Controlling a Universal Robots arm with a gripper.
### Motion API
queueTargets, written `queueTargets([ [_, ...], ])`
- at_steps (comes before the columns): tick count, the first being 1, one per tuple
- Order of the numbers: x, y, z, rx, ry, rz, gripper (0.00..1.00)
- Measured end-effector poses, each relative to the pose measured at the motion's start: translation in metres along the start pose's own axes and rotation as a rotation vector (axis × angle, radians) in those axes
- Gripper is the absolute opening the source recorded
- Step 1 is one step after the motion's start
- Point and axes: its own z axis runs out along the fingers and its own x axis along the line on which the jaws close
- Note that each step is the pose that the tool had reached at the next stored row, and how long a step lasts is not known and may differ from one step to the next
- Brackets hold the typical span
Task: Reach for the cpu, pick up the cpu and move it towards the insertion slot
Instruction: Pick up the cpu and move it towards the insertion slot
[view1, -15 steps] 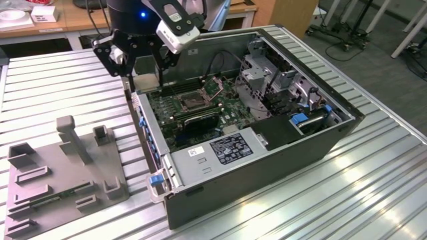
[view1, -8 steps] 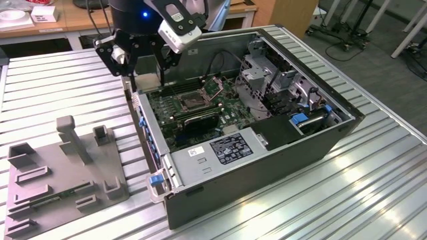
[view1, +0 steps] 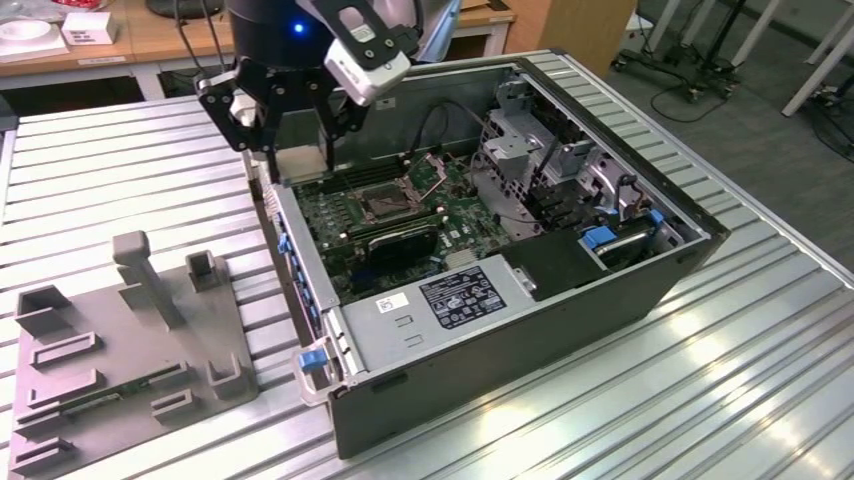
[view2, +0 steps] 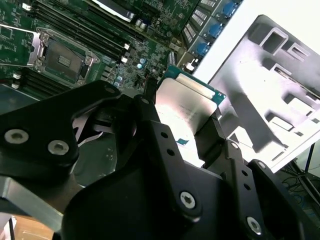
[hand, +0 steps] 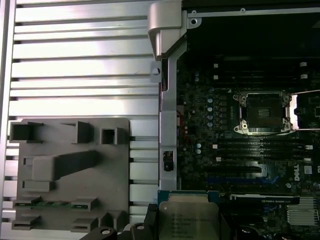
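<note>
My gripper (view1: 299, 165) is shut on the cpu (view1: 302, 160), a pale silvery square chip held by its edges between the black fingers. It hangs over the case's wall on the exterior view's left, above the green board. The insertion slot (view1: 378, 205), a square socket with a shiny metal frame and a dark centre, lies on the board a short way off towards the exterior view's right. In the second wrist view the cpu (view2: 185, 100) sits in the gripper (view2: 180, 117), apart from the slot (view2: 62, 60). The first wrist view shows the cpu (hand: 189, 217) and the slot (hand: 263, 112).
The open computer case (view1: 667, 270) lies on a slatted metal table (view1: 747, 380), with a power supply (view1: 454, 295) near its front and drive cages at the exterior view's right. A grey fixture tray (view1: 120, 340) holding a green memory strip (view1: 120, 390) stands on the exterior view's left.
</note>
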Motion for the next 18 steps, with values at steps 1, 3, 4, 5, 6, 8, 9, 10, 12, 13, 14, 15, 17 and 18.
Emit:
queueTargets([
  [1,-0.0005,0.0000,0.0000,0.0000,0.0000,0.000,0.55],
  [3,-0.0015,0.0000,0.0000,-0.0001,0.0000,0.000,0.55],
  [4,-0.0020,0.0000,0.0000,0.0000,0.0000,0.000,0.55],
  [5,-0.0025,0.0001,0.0000,0.0000,0.0000,0.000,0.55],
  [6,-0.0030,0.0000,0.0000,0.0000,0.0000,0.000,0.55],
  [8,-0.0039,0.0000,0.0000,-0.0001,-0.0001,0.000,0.55],
  [9,-0.0042,0.0000,0.0000,-0.0001,0.0000,0.000,0.55],
  [10,-0.0047,0.0001,0.0000,0.0000,0.0000,0.000,0.55],
  [12,-0.0054,0.0001,0.0000,0.0000,0.0000,0.000,0.55],
  [13,-0.0058,0.0001,0.0000,-0.0001,0.0000,0.000,0.55],
  [14,-0.0062,0.0001,0.0000,0.0000,0.0000,0.000,0.55],
  [15,-0.0067,0.0001,0.0000,-0.0001,0.0000,0.000,0.55],
  [17,-0.0076,0.0001,0.0000,-0.0001,-0.0001,0.000,0.55],
  [18,-0.0081,0.0001,0.0000,0.0000,0.0000,0.000,0.55],
])
